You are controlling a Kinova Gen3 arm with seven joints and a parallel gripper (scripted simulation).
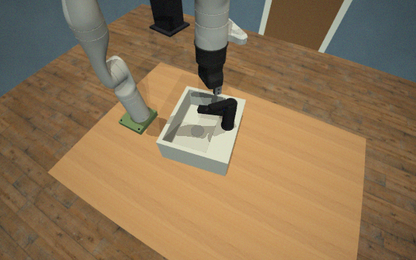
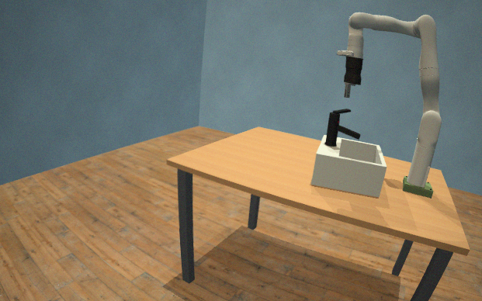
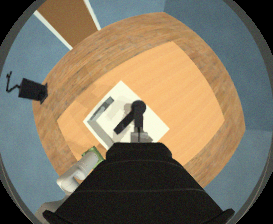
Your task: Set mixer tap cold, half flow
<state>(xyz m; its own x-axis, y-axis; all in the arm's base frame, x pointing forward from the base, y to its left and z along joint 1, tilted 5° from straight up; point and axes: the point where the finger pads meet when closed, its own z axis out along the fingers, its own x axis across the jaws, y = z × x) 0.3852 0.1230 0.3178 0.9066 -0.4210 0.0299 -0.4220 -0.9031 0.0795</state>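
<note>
Pinched fully together on nothing, my gripper (image 2: 347,95) hangs well above the black mixer tap (image 2: 332,128), which stands on the rim of the white sink (image 2: 346,174), its lever (image 2: 341,111) near level at the top. With fingers shut I'd judge a push is the plan: come down beside the lever, nudge it to the blue-dot stop, then lift halfway without overshooting. Sink and green arm base (image 2: 428,192) share a wooden table (image 2: 245,155) on plank flooring, blue walls behind.

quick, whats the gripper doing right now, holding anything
Gripper: shut, holding nothing; it hangs in the air above the black mixer tap's lever, apart from it.
</note>
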